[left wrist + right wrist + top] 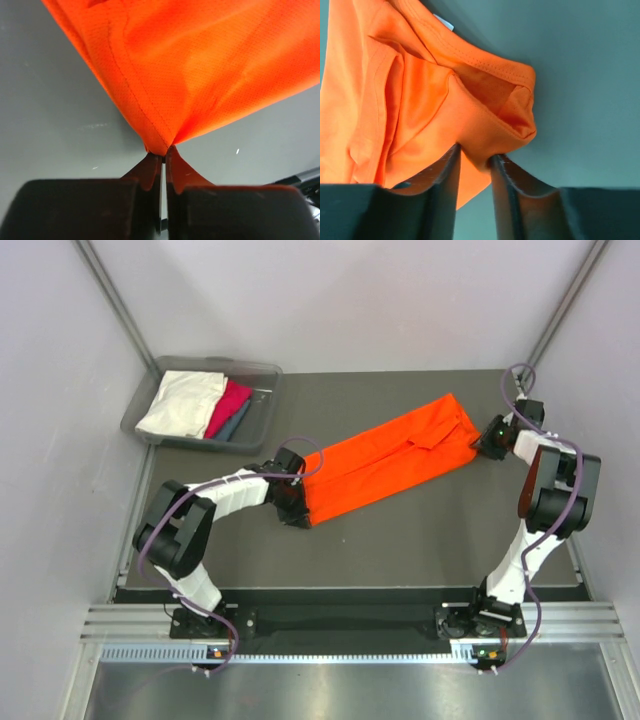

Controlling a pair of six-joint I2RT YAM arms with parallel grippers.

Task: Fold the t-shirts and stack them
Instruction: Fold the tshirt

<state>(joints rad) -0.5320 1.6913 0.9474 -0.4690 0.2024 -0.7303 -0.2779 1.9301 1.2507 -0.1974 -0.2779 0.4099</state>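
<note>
In the top view, you see the orange t-shirt (390, 465) stretched as a long band across the table (400, 550), the left gripper (298, 502) at its near-left end and the right gripper (487, 443) at its far-right end, while other t-shirts (195, 402) lie in the grey bin (262, 398) at the far-left corner. In the left wrist view, the jaws are pressed together, pinching a hemmed corner of the orange cloth. In the right wrist view, the jaws stand slightly apart, squeezing a bunched fold beside the collar.
</note>
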